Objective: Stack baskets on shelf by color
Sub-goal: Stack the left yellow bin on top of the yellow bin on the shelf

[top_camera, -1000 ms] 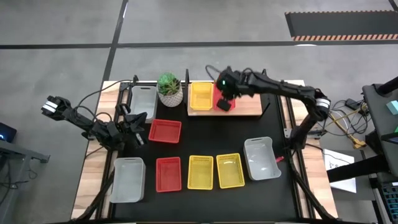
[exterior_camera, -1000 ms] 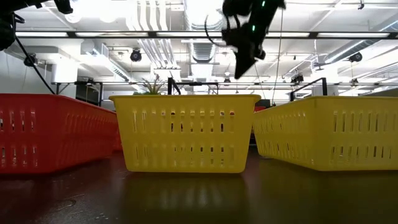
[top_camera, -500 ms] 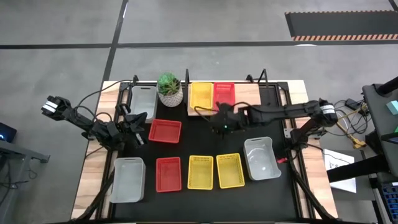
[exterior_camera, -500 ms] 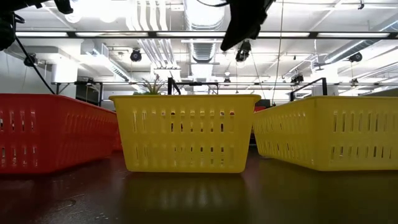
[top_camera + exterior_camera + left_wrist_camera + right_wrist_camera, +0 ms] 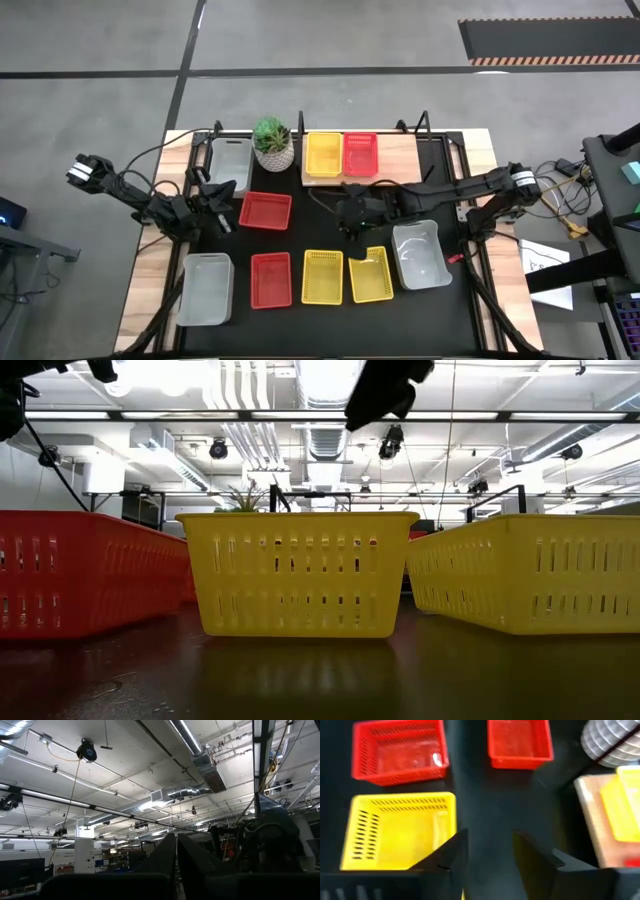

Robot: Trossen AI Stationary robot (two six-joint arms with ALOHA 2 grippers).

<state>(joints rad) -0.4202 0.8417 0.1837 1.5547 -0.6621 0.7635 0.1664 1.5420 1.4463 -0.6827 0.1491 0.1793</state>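
One yellow perforated plastic basket (image 5: 323,153) and one red perforated plastic basket (image 5: 360,153) are seen side by side on the light-brown wooden shelf board (image 5: 400,155). The right gripper (image 5: 349,226), fingers parted and empty, is held above the black tabletop (image 5: 320,215) between shelf and front yellow baskets (image 5: 347,274). The left gripper (image 5: 222,192), fingers pressed together, is parked near the loose red basket (image 5: 266,210).

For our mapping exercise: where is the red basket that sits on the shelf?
In the high view, the red basket sits mid-shelf, immediately right of the yellow basket, with bare board on its right.

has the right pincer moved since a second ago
Yes. In the high view the right pincer has left the shelf and come down toward the front row, now above the black tabletop.
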